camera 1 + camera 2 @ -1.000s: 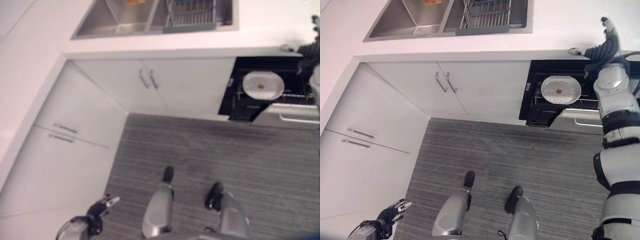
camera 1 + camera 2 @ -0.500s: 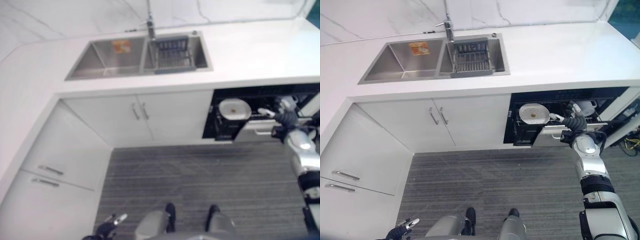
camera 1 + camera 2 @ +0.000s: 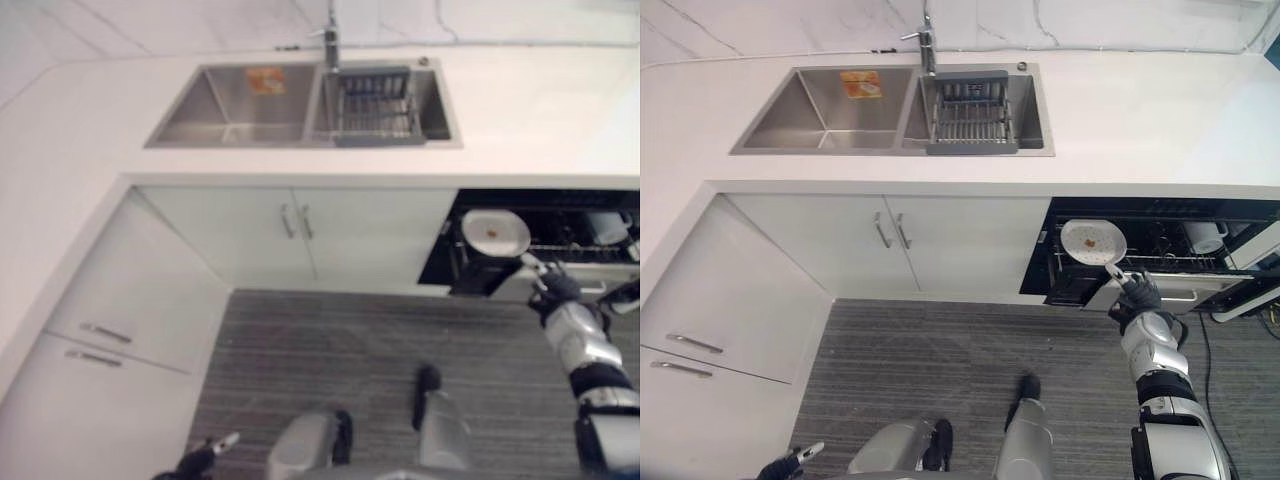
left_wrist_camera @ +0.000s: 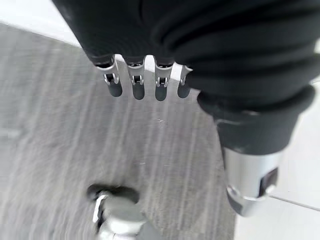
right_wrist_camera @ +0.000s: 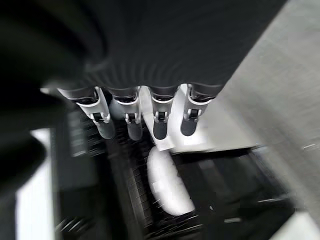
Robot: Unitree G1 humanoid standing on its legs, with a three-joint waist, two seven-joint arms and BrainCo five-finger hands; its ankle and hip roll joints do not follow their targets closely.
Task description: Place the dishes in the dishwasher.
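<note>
One white plate (image 3: 1093, 241) stands in the rack of the open dishwasher (image 3: 1160, 250), at the rack's left end, with a small orange-brown spot on its face. One white cup (image 3: 1206, 236) sits in the same rack, well apart from the plate toward the right. The dishwasher is under the white countertop (image 3: 1160, 120), to the right of two cabinet doors (image 3: 890, 240) with two handles just beside each other. On the left there are two cabinet doors, each with one handle (image 3: 694, 343).

In the countertop is one steel double sink (image 3: 820, 110). Its left basin has one orange sticker (image 3: 861, 84) on the back wall, and its right basin holds one dark drying rack (image 3: 972, 112). One faucet (image 3: 925, 40) rises behind the sink, between the two basins.

The right hand (image 3: 1137, 292) is in front of the dishwasher, just below the plate. Its fingers (image 5: 160, 122) are straight and relaxed, spread only a little, and they hold nothing; the plate (image 5: 167, 182) shows past the fingertips, not touching them.

The left hand (image 3: 790, 462) hangs low near the striped grey floor (image 3: 970, 350), beside the left cabinet doors. Its fingers (image 4: 137, 85) are straight too, and it carries nothing
</note>
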